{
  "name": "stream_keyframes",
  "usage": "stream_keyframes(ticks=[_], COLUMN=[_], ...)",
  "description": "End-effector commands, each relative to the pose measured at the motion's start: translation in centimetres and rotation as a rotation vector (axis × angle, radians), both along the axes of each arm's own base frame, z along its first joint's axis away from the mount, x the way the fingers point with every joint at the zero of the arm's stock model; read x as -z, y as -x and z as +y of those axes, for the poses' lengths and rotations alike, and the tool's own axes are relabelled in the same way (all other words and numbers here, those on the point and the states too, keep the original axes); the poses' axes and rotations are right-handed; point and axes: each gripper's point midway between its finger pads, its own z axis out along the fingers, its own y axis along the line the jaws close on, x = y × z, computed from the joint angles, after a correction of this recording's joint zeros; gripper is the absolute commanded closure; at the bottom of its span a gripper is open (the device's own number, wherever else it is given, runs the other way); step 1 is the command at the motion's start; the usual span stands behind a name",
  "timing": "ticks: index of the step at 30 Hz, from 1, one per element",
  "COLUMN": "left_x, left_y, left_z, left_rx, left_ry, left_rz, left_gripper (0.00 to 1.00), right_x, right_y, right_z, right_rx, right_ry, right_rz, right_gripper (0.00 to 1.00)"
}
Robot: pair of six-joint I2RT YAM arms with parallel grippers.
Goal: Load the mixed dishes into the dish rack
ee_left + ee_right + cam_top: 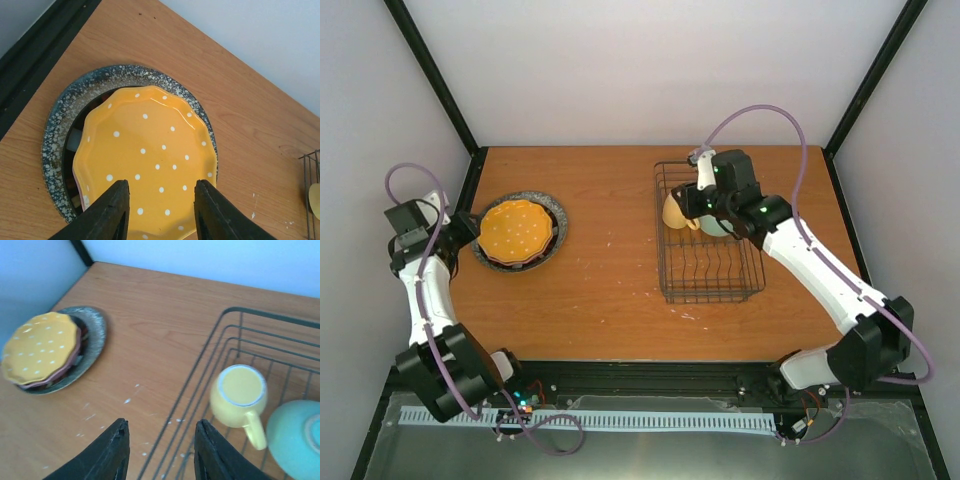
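the step in hand looks like taking the orange-yellow plate [150, 155] off the stack at the left side of the counter [610, 290]; it lies on top of the maroon-pink speckled plate [70, 365], and both sit in the grey speckled plate [55, 130]; the left tool [161, 184] hangs over the top plate's near rim with its jaws partly apart and nothing clamped between them; whether the fingers touch the plate i cannot tell.

to do it well, i would get one finger under the scalloped rim and one on top, close only on the orange-yellow plate, and check that the maroon-pink one stays down; then lift straight up before going sideways.

the right tool [161, 422] hovers at the left wall of the dish rack [665, 270], jaws apart and empty; the yellow mug [239, 392] and the pale green bowl [295, 435] sit side by side in the rack's far end.

room: the stack sits near the counter's left edge and the dark frame rail, so that side is tight; bare wood lies between stack and rack, a fair lane; the rack's raised wire side must be cleared from above; the near rows of tines look free; the right arm reaches over the rack, so a crossing plate risks meeting it.
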Motion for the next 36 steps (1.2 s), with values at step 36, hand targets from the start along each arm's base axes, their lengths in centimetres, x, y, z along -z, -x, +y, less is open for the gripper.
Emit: stream_keyframes(ticks=[36], left_x=[9.3], left_y=[-1.2], left_z=[5.0], left_rx=[-0.062], left_ry=[0.054], left_rz=[0.271], left_gripper=[0.71], right_x=[-2.0], right_y=[6.2], right_z=[2.8], right_rx=[-0.246], right_ry=[-0.167], right_rz=[0.034], right_gripper=[0.63])
